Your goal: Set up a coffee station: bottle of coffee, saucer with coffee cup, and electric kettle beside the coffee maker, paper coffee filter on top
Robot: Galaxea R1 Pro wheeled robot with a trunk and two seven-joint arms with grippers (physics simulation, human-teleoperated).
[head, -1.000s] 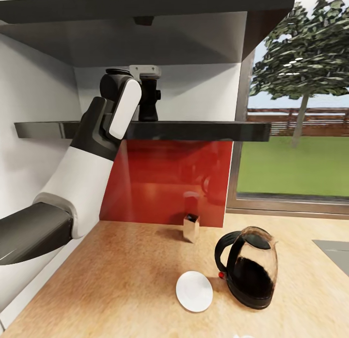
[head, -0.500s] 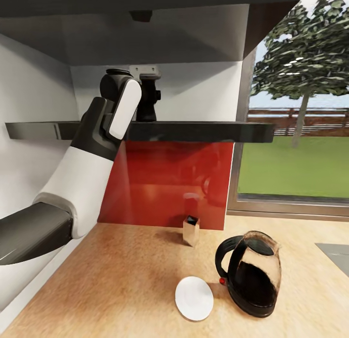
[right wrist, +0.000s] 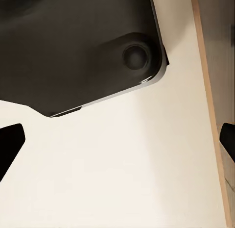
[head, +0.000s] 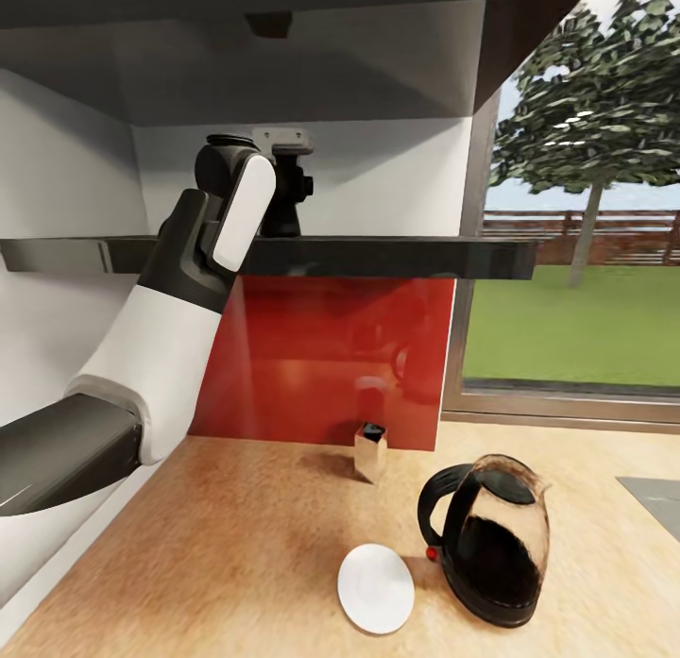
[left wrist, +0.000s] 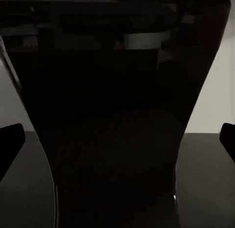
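1. The bottle of coffee stands on the dark kitchen shelf, high on the back wall at the left, above the red splashback. In the left wrist view its dark body sits close in, between the two fingertips.
2. The left gripper is up at the shelf. Its tips show at the outer edges of the wrist view, spread wide and apart from the bottle, so it is open around it, not gripping.
3. The right gripper is also spread wide and holds nothing.
4. The bottle looks small, rigid and smooth, probably light but slippery; a grip across the middle of the body seems safest.
5. On the kitchen countertop: one saucer, one electric kettle just right of it, and one small metal holder farther back.
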